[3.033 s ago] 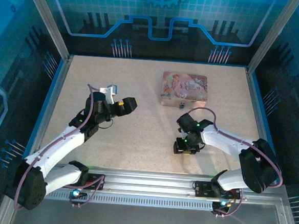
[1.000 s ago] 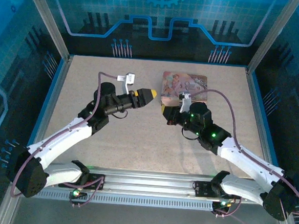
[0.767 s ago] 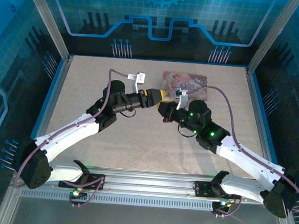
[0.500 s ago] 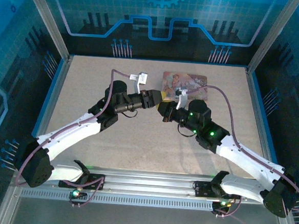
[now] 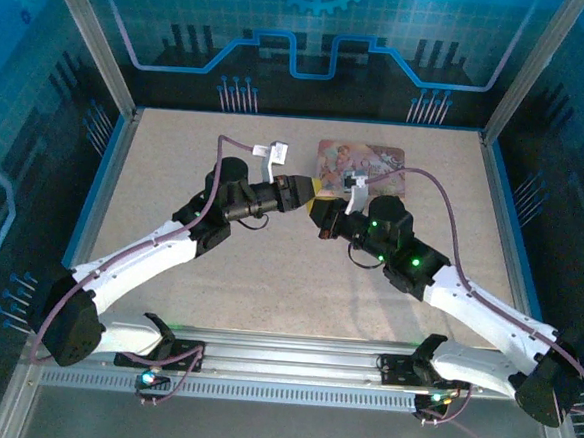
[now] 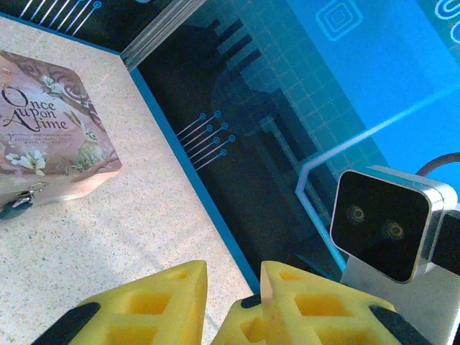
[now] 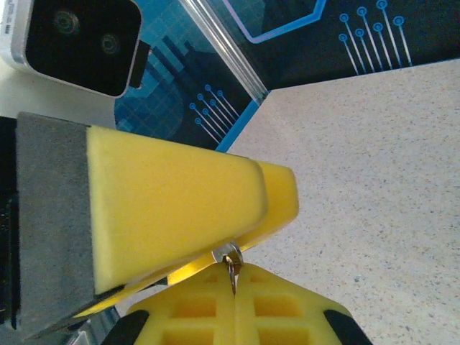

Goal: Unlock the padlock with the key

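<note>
Key (image 7: pixel 231 264) sits pinched in my shut right gripper (image 7: pixel 234 282), above the near-left corner of the tin (image 6: pixel 50 136). The padlock (image 6: pixel 16 205) lies against the tin's near side. My left gripper (image 6: pixel 233 272) flanks the key with a narrow gap; can't tell if it bites. Risk: foam tips collide and the sliver twists or drops.

Two white arms (image 5: pixel 138 263), black joints
Purple cables (image 5: pixel 222 144) looping off each, green LEDs (image 5: pixel 402 255) on the right one, chunky yellow foam fingers (image 6: pixel 316 309).
</note>
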Available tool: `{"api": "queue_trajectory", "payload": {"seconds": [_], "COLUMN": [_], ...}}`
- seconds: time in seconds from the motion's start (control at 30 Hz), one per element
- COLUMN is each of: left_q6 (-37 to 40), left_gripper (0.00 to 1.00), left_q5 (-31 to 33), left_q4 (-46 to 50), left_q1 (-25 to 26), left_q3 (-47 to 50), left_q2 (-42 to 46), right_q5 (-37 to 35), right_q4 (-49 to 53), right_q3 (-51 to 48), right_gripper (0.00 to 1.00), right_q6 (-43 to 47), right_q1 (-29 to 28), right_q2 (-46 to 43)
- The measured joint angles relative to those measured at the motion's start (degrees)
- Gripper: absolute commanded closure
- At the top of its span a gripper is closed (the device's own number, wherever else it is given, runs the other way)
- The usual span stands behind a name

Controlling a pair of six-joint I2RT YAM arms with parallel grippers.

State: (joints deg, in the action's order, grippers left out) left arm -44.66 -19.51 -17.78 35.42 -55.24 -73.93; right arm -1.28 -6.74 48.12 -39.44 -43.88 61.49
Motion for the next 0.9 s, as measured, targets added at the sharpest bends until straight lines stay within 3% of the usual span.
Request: {"api": "queue_trajectory", "payload": {"seconds": [0.27, 0.43, 0.63, 0.9], "left_q6": [0.33, 1.27, 2.10, 5.70], "left_gripper": [0.75, 0.83, 1.00, 1.00], "left_q5": [0.20, 0.44, 1.73, 2.73], "left_q4": [0.61, 0.98, 2.03, 5.64], "left_q1": [0.00, 0.00, -0.04, 0.00], "left_q3": [0.00, 0.00, 0.00, -1.20], "left_q2": [0.15, 0.17, 0.17, 2.51], "right_q5": [-1.75, -1.97, -1.92, 6.05], "right_q4": [2.10, 2.40, 2.47, 1.16], "right_q3": [0.00, 0.00, 0.00, -1.86], "right_gripper": [1.00, 1.00, 0.99, 0.60], "right_q6": [0.00, 0.00, 0.00, -0.04], "right_q1": [0.00, 0.00, 0.02, 5.16], "right_q2": [-0.63, -0.79, -1.03, -2.97]}}
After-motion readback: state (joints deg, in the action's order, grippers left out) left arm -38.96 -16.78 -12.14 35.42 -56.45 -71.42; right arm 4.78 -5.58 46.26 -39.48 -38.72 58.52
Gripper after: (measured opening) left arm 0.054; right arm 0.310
